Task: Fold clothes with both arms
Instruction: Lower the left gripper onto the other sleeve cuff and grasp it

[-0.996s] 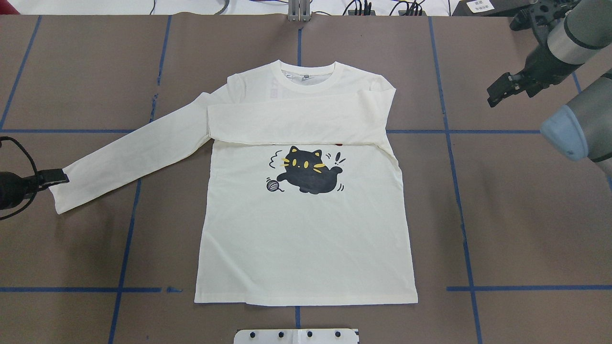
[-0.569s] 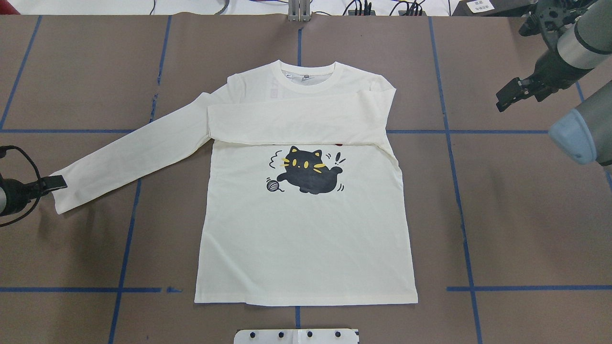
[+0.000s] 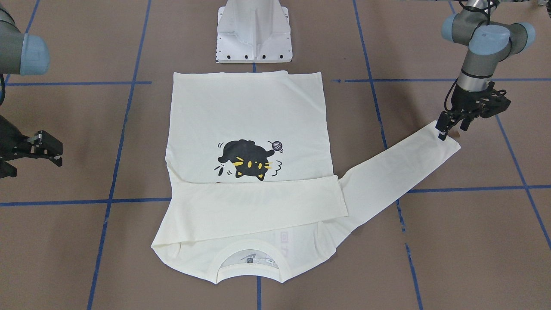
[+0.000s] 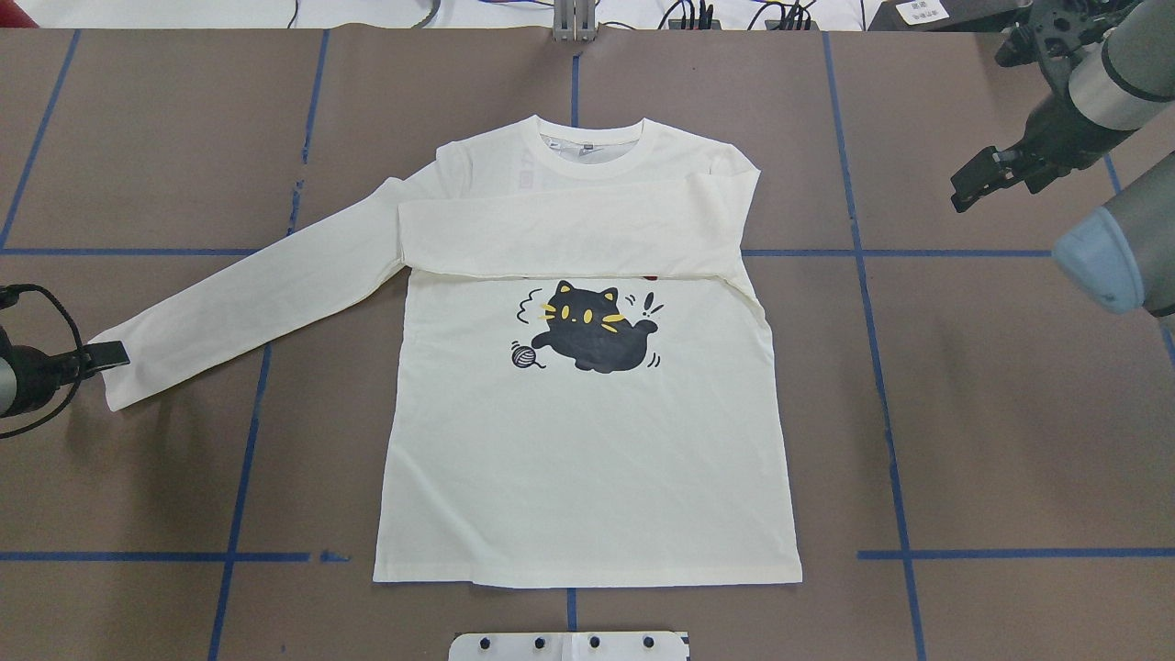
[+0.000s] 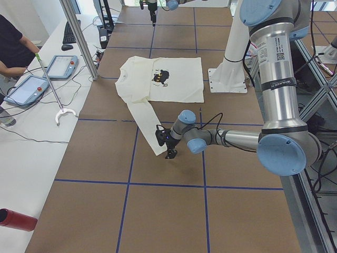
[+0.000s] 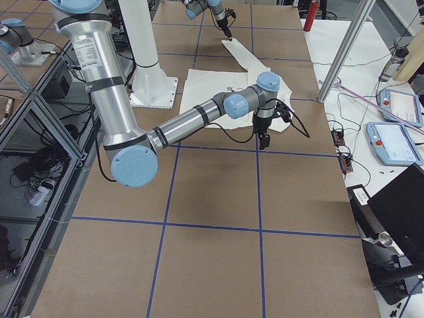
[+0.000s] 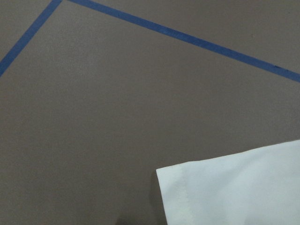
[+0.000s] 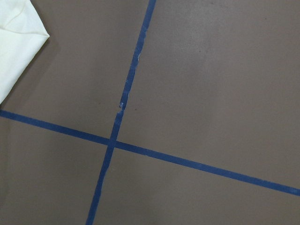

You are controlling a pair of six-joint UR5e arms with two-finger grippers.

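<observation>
- The shirt [image 4: 587,459] lies flat and print-up at the centre of the overhead view on the brown table [image 4: 1010,413], collar toward the top of the frame.
- One sleeve [image 4: 569,234] is already laid across the chest, just above the cat print [image 4: 592,335]. The other sleeve [image 4: 248,294] is stretched out toward the left edge.
- The left gripper [image 3: 447,129] is seen right at the cuff [image 4: 115,376] of the stretched sleeve. The cloth is not yet pinched, as the jaws are open: only the cuff corner is shown in its wrist view, and no fingers.
- The right gripper [image 3: 55,153] is held with jaws spread and nothing in them, well apart from the shirt at the upper right of the overhead view.
- The step is judged to be folding the second sleeve over the chest.
- Both layers of the cuff should be taken near the corner before any lift is made.
- The lift is best kept low, with the sleeve carried across and laid onto the first sleeve, edges parallel.
- Drag on the body should be watched, as the first fold could be pulled askew.
</observation>
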